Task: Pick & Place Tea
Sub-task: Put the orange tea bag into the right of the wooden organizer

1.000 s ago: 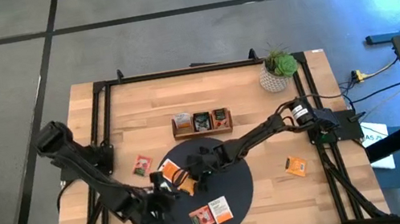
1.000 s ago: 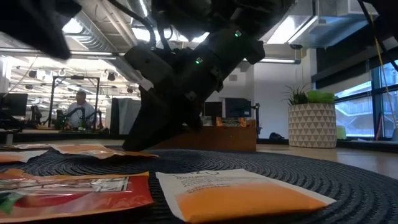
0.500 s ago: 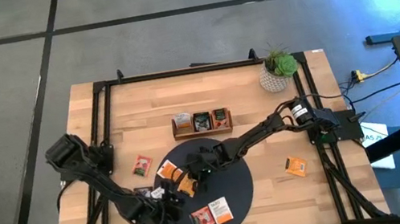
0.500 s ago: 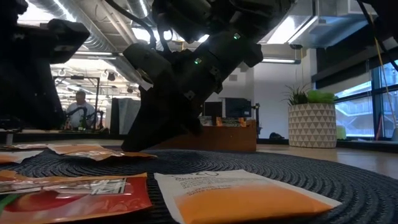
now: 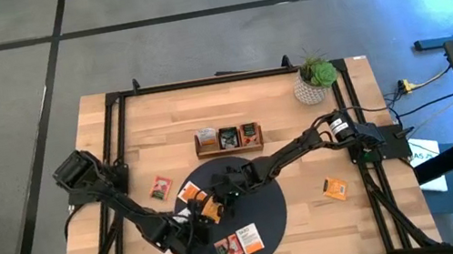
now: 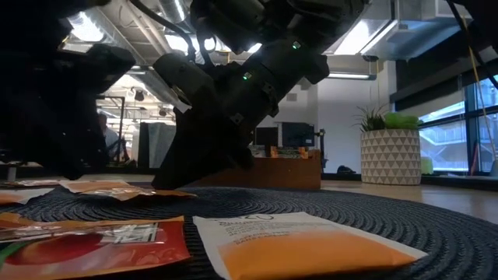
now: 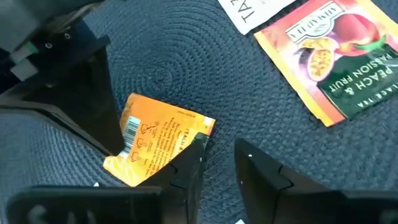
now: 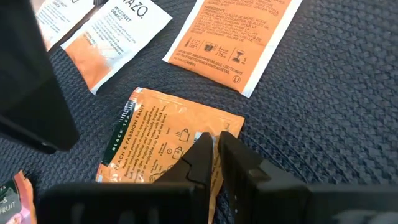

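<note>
The surface (image 5: 153, 130) is a pale wood top in a black frame, standing on a grey floor (image 5: 194, 40); across it in the low view lies an open office with ceiling lights and windows at the right. A potted plant (image 5: 314, 78) stands at the far right corner. A dark round mat (image 5: 263, 208) lies near the middle. Just beyond the mat a wooden tray (image 5: 228, 139) holds sachets upright in its three compartments. Tea lies scattered: one red sachet (image 5: 160, 187) left of the mat, one orange sachet (image 5: 335, 187) well to the right, a red one (image 5: 228, 249) and a white-and-orange one (image 5: 249, 237) side by side on the mat's near edge. The right pincer (image 5: 221, 204) is over the mat's left part, its fingers nearly together on the edge of an orange sachet (image 8: 168, 146) lying flat on the mat. The left pincer (image 5: 197, 235) is just beside, its fingers slightly apart at the same sachet's other edge, neither finger (image 7: 186, 168) touching it; a peach sachet (image 7: 339, 62) lies apart from it on the mat.
</note>
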Motion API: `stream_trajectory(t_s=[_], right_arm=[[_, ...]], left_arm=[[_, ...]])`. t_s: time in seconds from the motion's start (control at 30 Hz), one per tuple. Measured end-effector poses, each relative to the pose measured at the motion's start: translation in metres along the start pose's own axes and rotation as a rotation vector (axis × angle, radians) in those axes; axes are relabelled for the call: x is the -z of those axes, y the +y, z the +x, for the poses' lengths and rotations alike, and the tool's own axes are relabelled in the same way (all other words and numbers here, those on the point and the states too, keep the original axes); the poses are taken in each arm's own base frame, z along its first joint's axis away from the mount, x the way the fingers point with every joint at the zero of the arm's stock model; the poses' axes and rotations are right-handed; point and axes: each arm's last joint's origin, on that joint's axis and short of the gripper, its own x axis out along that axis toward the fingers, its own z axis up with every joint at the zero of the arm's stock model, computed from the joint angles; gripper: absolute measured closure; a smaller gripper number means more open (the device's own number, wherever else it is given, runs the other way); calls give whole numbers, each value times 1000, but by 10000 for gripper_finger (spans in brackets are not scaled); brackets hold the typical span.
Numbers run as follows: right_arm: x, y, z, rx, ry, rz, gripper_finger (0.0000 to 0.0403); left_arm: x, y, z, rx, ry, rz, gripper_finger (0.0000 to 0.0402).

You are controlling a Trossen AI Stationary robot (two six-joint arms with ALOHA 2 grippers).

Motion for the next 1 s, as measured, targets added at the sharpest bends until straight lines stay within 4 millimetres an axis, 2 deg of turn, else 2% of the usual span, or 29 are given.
stream_trajectory(t_s=[0.2,0.37,0.53,0.7,1.0], right_arm=[[0,0,0,0,0,0,366],[0,0,0,0,0,0,366],[0,0,0,-3,1,4,366],[-1,-2,0,-21,14,77,366],[-1,-2,0,-22,17,86,366]], left_arm=[[-1,2,2,-1,4,-165,280],[-1,2,2,10,10,-239,272],[2,1,3,25,36,-77,276],[8,0,13,-67,46,123,279],[13,-2,23,-147,52,178,280]])
